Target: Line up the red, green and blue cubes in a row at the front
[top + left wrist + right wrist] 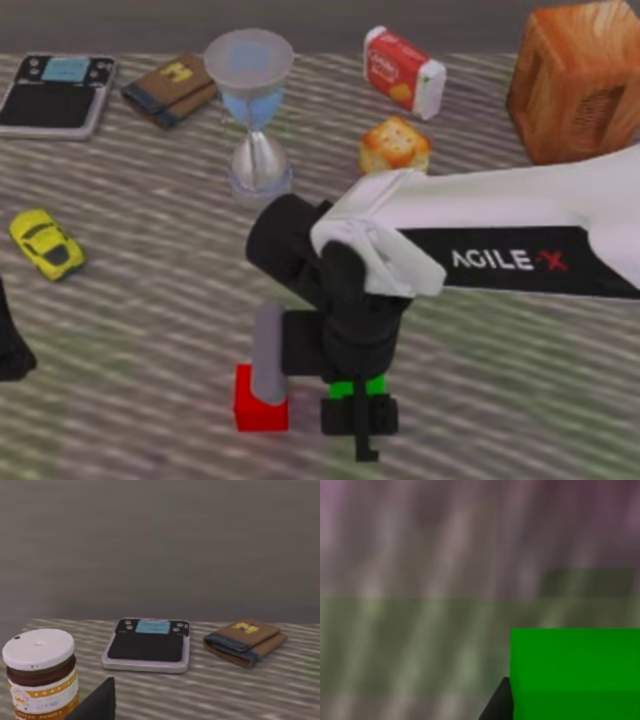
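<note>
While 1 red cube [260, 405] sits free, right gripper [358, 405] covers 1 green cube [352, 386].

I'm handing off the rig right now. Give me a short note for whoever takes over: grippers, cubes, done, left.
Right gripper: low at the table's front, jaws around the green cube; whether it is clamped cannot be told.
Left arm: parked at the table's left edge.
Red cube: at the front, just left of the green one.
Blue cube: not visible in any view.
Done: red placed.
Left: finish green, then find and add blue.
</note>
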Controlling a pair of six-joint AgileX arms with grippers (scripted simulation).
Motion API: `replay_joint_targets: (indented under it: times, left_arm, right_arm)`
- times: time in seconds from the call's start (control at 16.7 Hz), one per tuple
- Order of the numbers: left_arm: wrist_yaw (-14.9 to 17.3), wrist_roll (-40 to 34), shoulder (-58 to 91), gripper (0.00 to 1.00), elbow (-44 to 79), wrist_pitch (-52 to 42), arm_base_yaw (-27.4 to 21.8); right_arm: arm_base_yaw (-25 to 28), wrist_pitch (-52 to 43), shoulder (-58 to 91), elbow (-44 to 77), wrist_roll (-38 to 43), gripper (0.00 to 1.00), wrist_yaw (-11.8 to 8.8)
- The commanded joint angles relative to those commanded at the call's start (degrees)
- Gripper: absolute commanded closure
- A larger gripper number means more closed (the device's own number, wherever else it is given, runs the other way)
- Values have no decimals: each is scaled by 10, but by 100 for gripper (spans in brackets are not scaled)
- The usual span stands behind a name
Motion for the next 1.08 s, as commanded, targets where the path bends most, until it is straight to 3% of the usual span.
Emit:
replay_joint_targets:
  times: [0.3, 1.08]
  left_arm:
    - [0, 0, 0, 0, 0, 0, 0]
    - [0, 0, 0, 0, 0, 0, 0]
  right_arm:
    - [1, 8, 4, -6, 0, 100, 0]
    - [1, 8, 4, -6, 0, 2, 0]
